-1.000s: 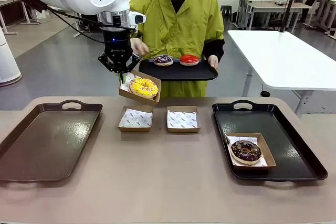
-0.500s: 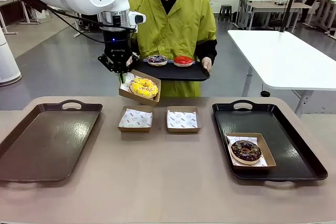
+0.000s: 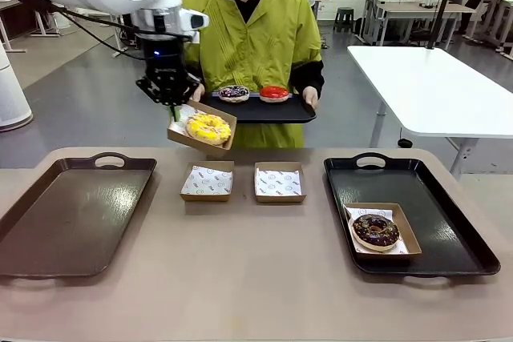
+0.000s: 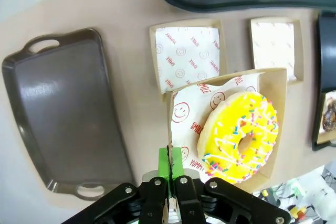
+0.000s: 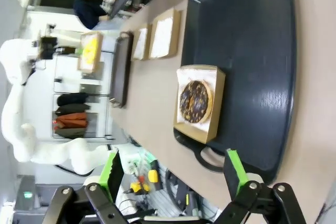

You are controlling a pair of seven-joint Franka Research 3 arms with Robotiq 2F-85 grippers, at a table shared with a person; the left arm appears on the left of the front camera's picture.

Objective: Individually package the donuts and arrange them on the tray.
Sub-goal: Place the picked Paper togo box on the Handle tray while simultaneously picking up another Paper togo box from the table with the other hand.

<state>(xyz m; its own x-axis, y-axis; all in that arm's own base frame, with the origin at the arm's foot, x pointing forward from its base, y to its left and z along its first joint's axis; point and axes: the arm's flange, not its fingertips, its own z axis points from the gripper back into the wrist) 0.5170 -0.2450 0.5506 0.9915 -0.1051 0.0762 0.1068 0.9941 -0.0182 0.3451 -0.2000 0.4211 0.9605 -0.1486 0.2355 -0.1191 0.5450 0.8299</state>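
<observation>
- Grip: left hand (image 3: 175, 105) is shut tight on one rim of the carried box (image 3: 200, 138). It pinches cardboard and paper liner together, so the yellow donut (image 3: 208, 126) goes untouched and the icing stays clean.
- Carried box hangs slightly tilted at 11 o'clock over the counter (image 3: 240, 294), above and clear of the empty lined boxes (image 3: 207, 181). The donut sits on the side away from the grip, so I'd guess a steeper tilt risks a slide.
- Right hand (image 5: 173, 174) is spread fully wide and holds nothing, hovering off to the side of the right tray (image 3: 457, 222) at 3 o'clock.
- Chocolate donut (image 3: 375, 231) is boxed on the right tray near its front rim. The floor at 12 o'clock of that box is bare, leaving room for more.
- Left tray (image 3: 72, 214) at 9 o'clock has its whole floor free. Its raised rim and handles need clearing on any descent.
- Purple donut (image 3: 234, 93) and red donut (image 3: 274, 93) lie unboxed on the person's tray (image 3: 264, 111), at 12 o'clock beyond the far counter edge. That tray is just beside the left hand, so it's tight there.
- Progress guess: one packed, one airborne, two to go.
</observation>
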